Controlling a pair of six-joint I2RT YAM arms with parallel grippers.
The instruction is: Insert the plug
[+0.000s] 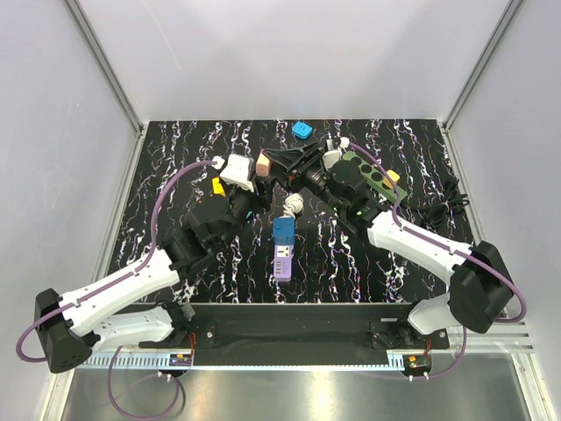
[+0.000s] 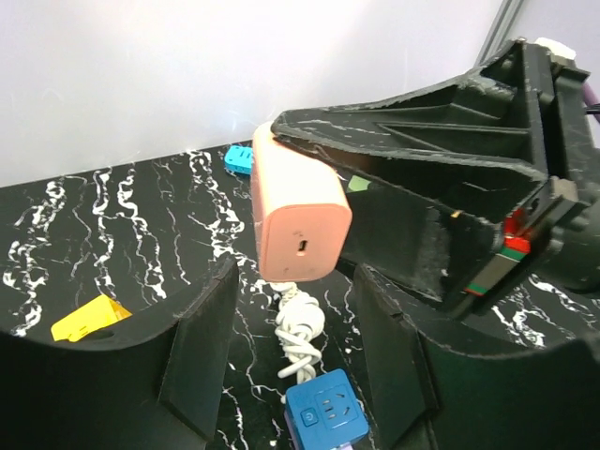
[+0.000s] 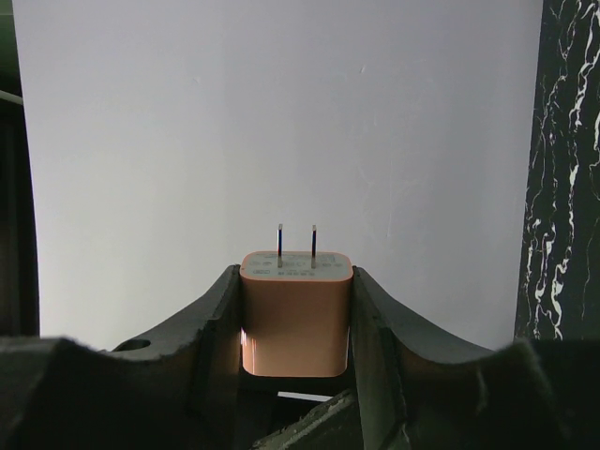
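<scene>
Orange plug (image 3: 296, 314) clamped in right gripper (image 3: 296, 281).
Prongs point up, mid-frame; left gripper (image 2: 292, 277) spread apart along the lower edge.

A blue block (image 1: 302, 130) sits by the desk's (image 1: 368, 267) far edge; a yellow wedge (image 1: 216, 185) lies toward the left edge.

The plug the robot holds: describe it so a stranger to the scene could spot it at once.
Start at the black marbled table; the right gripper hangs over its far middle. Clamped in it is the plug, the only salmon-pink block there, with two metal prongs.
</scene>
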